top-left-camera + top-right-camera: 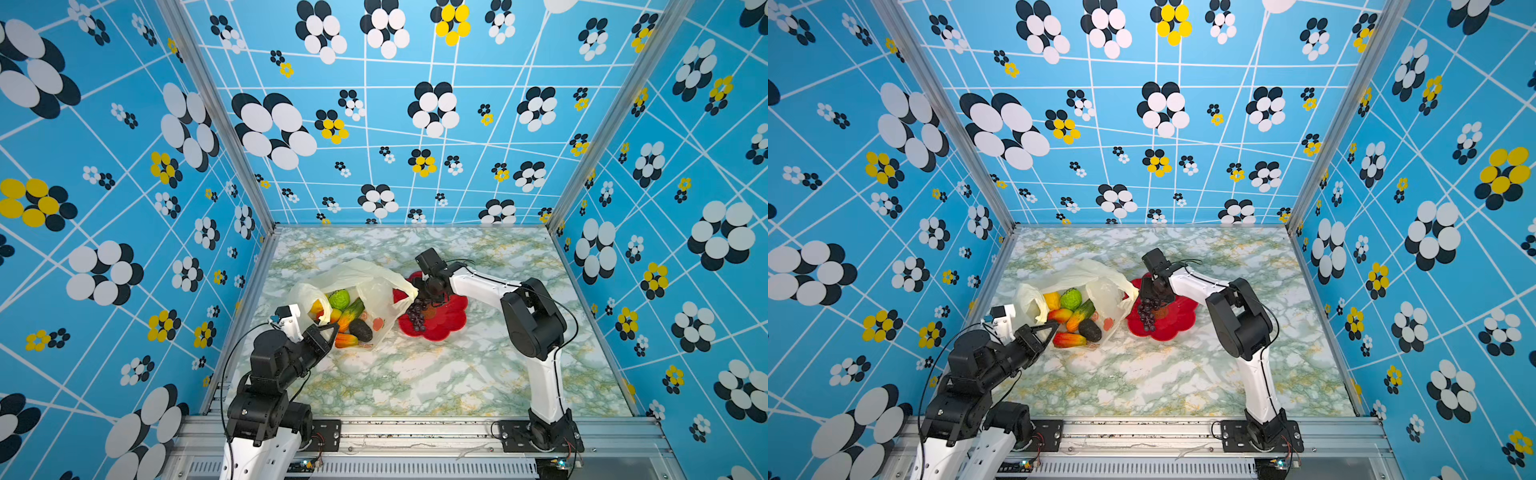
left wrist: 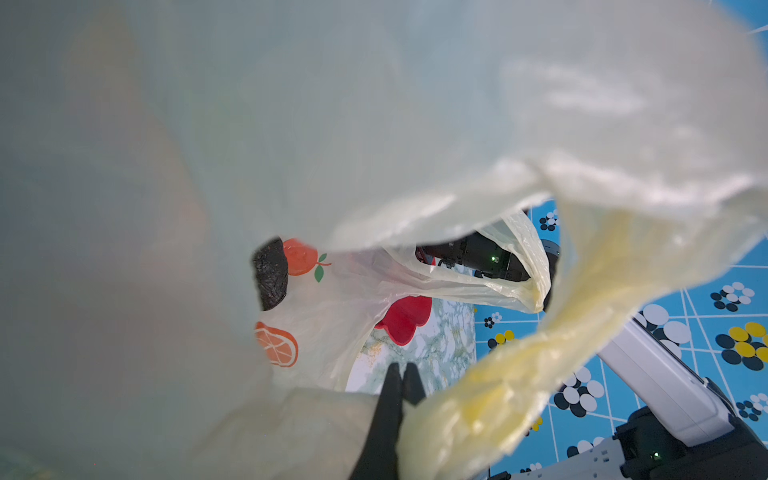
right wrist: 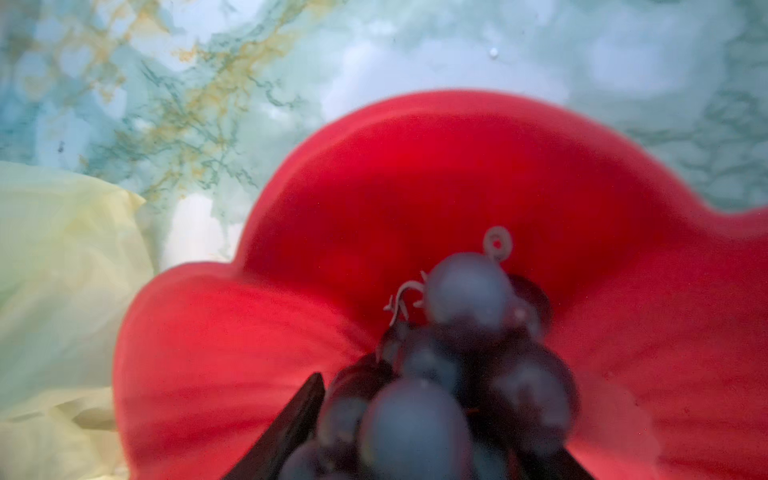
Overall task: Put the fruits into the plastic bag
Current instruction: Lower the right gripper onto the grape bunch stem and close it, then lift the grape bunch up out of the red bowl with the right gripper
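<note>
My right pincer [image 3: 419, 415] sits around the grape bunch [image 3: 453, 357], low in the frame, tight or not I cannot tell; I should squeeze softly, then lift straight up.

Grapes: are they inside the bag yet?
No, the grapes are over the red dish, outside the bag that holds the other fruit.
</note>
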`<act>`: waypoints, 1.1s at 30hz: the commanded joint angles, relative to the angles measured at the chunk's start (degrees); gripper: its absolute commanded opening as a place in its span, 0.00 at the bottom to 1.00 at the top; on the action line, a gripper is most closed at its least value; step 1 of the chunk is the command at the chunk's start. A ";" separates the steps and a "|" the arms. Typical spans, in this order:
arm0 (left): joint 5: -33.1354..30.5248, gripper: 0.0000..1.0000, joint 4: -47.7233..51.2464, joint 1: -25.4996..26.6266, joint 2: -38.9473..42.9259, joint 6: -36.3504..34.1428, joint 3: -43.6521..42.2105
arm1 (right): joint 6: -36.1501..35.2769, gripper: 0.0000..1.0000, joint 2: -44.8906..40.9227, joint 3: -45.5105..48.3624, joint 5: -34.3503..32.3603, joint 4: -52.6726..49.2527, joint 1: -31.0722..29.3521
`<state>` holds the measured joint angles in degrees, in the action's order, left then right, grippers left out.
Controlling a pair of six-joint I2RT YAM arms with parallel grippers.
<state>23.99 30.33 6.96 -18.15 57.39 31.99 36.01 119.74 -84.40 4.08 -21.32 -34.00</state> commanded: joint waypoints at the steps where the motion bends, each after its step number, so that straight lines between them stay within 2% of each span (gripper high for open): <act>1: -0.52 0.00 0.02 -0.59 -0.12 -0.92 1.71 | 1.83 0.58 -1.52 6.59 4.05 5.01 0.75; 5: -0.28 0.00 -1.01 -0.63 -0.61 -0.13 1.45 | 0.99 0.45 -5.36 11.76 5.97 12.41 1.47; 8: -0.19 0.00 -1.23 -0.60 -0.91 0.05 1.28 | 1.11 0.39 -7.92 16.19 8.00 19.60 2.22; 14: -0.17 0.00 -1.19 -0.58 -1.40 0.08 1.36 | 2.30 0.33 -13.00 25.15 9.43 34.38 3.13; 20: 0.02 0.00 -1.28 -0.63 -1.78 0.36 1.61 | 2.01 0.32 -17.15 30.90 9.55 43.20 3.61; 26: 0.06 0.00 -1.15 -0.58 -1.80 0.42 2.07 | 0.02 0.32 -23.21 34.52 8.87 46.90 3.73; 33: 0.22 0.00 -1.98 -0.63 -1.71 1.32 1.71 | -2.82 0.32 -32.00 34.61 6.77 42.57 3.72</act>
<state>23.99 29.98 6.81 -19.73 58.06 32.01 35.40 91.57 -49.87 12.10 21.37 -30.61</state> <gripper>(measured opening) 0.044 0.326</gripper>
